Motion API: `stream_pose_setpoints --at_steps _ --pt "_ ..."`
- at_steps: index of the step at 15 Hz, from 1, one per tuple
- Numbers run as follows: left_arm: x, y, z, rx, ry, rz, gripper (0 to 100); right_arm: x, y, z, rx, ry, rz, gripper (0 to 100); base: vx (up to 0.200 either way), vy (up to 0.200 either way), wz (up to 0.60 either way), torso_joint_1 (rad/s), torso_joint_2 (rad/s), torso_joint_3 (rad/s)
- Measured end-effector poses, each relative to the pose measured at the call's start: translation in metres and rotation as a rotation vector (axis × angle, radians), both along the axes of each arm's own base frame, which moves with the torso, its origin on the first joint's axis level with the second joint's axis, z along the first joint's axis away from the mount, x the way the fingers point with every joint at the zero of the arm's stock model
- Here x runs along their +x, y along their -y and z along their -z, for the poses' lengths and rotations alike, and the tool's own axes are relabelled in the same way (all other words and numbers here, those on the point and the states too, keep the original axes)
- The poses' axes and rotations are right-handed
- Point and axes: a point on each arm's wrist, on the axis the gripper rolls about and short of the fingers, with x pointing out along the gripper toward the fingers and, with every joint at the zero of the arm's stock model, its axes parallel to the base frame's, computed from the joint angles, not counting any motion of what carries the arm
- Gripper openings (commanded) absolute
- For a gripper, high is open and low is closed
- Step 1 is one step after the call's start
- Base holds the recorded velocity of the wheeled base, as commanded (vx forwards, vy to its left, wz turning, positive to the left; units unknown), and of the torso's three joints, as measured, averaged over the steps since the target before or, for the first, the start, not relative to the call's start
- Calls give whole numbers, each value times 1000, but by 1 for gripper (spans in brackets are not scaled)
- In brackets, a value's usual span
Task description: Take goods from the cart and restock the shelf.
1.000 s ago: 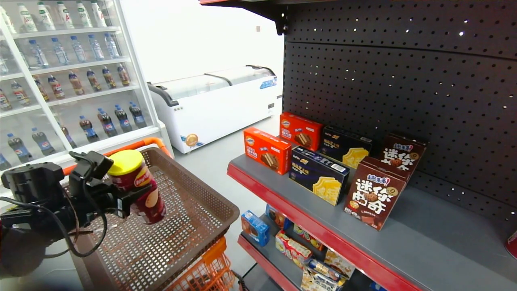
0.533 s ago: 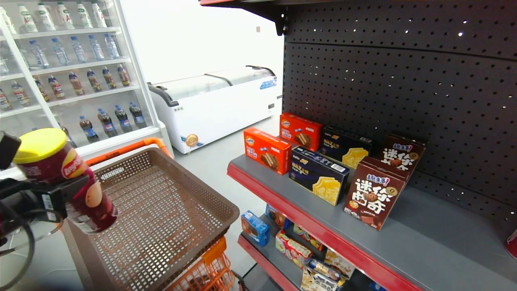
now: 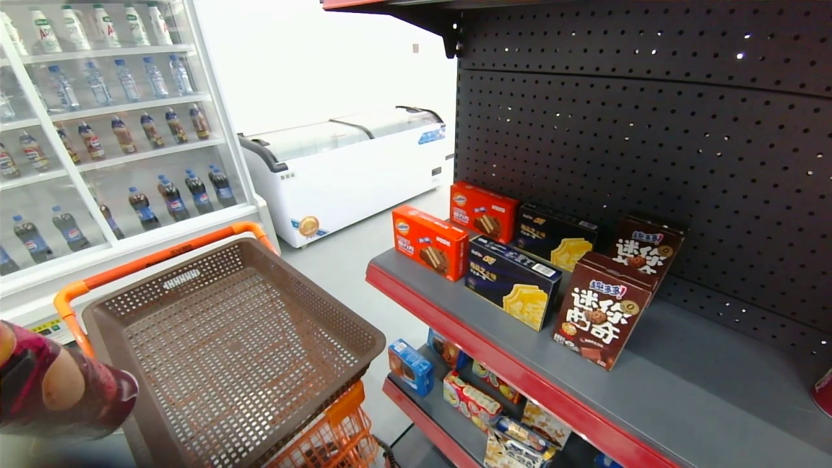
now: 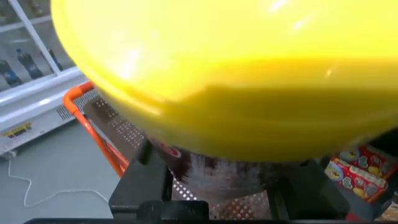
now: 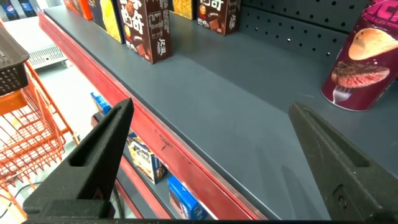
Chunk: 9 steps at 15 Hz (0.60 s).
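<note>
**Left gripper [image 4: 224, 186] clamps chip can [image 3: 62, 390] beside cart**

Its fingers press the can's sides, left of the brown cart basket [image 3: 227, 344]. Right gripper [image 5: 214, 155], jaws spread wide, hangs over the grey, red-edged shelf [image 5: 236, 118] near another can [image 5: 364, 59]. Snack boxes [image 3: 601, 318] front black pegboard [image 3: 650, 130]; drinks cooler [image 3: 117, 130] and chest freezer [image 3: 351, 175] stand behind.

A glass-door fridge [image 3: 110, 130] stands far left, its racks lined with upright bottles [image 3: 173, 198]: white ones on top, clear water below, dark drinks lower down. To its right, by the bright far wall, a white chest freezer [image 3: 351, 182] with curved glass lids sits on the grey floor [image 3: 344, 273]. Right of the freezer, orange boxes [image 3: 429, 242], dark blue boxes [image 3: 513, 283] and brown boxes [image 3: 601, 318] stand upright in pairs, one behind the other.
</note>
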Motion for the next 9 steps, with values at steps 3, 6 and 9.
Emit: stream_pose_setpoints --at_steps 3,6,9 --pt "-23 5 14 0 -4 -7 0 0 0 0 0 -1 0 100 0 0 -600 -1 4 4" --pt "-38 8 21 0 4 -6 0 0 0 0 0 -2 0 100 0 0 -600 5 1 1" --pt "-45 10 24 3 25 0 0 0 0 0 0 -1 0 100 0 0 -600 1 -1 2"
